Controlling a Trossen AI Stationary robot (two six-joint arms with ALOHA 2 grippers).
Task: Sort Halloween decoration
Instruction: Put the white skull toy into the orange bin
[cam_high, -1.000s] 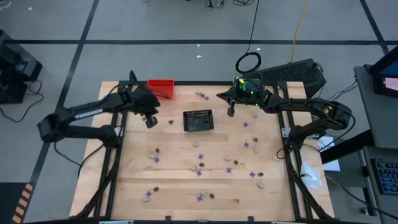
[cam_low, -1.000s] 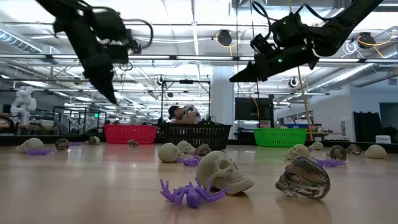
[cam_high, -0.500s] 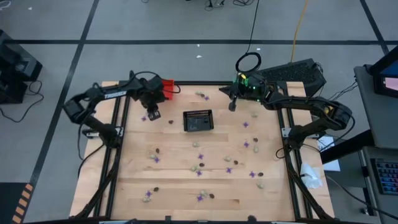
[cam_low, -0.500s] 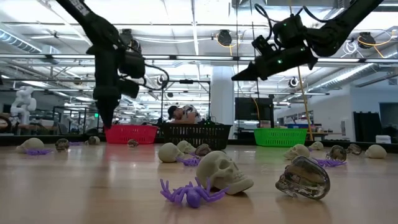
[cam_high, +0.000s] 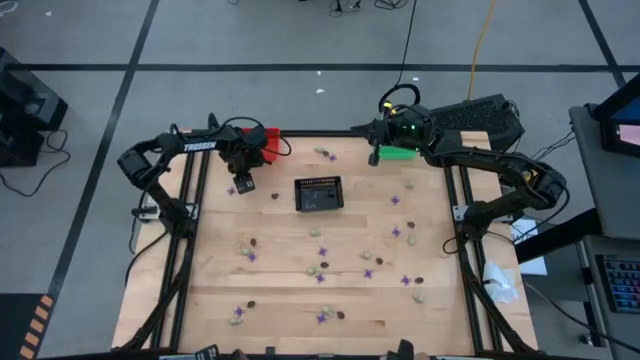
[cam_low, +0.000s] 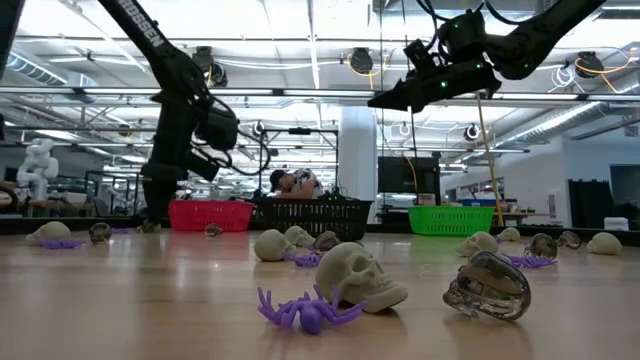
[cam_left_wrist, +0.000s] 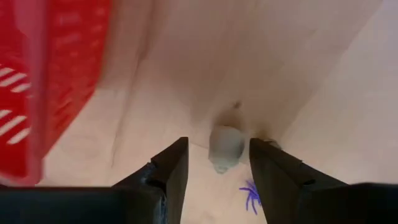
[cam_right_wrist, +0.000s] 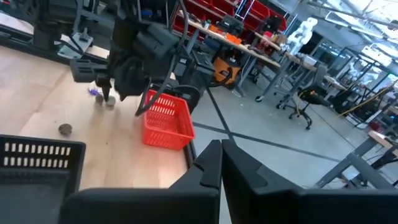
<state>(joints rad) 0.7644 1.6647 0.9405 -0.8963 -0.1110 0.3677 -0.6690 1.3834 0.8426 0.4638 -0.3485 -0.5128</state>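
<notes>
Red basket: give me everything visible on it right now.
The red basket is a small rectangular bin that looks like plastic, with slotted, lattice-like walls and an open top. It stands upright at the table's far edge near the left corner, level on the wood. The left gripper hangs just beside it, jaws open over a pale trinket, not touching the basket. In the low view it sits left of the black basket. What it holds cannot be seen.

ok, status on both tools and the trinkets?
Left tool open, low beside red basket, pale lump between its fingers, not gripped. Right tool shut, raised by green basket. Other trinkets scattered on table. Nothing blocking.
</notes>
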